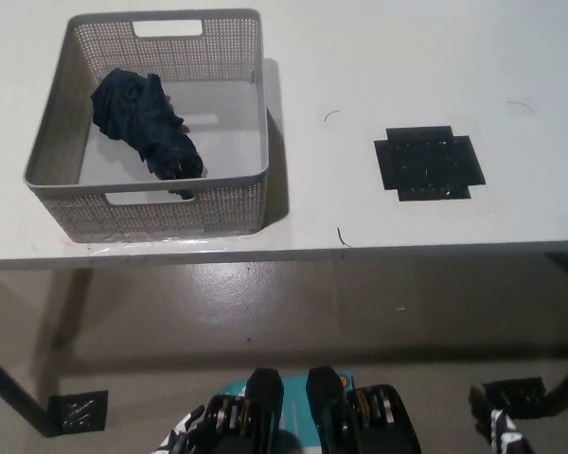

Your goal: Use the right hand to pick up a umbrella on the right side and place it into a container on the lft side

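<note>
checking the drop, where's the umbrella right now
In the head view, the umbrella lies inside the grey basket on the table's left side.

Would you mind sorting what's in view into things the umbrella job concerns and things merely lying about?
Job:
- dark blue umbrella, lying folded inside the basket
- grey perforated basket, on the table's left side
- right hand, low at the bottom right edge, off the table

Lying about:
- black tape cross on the white table
- black tape patch on the floor
</note>
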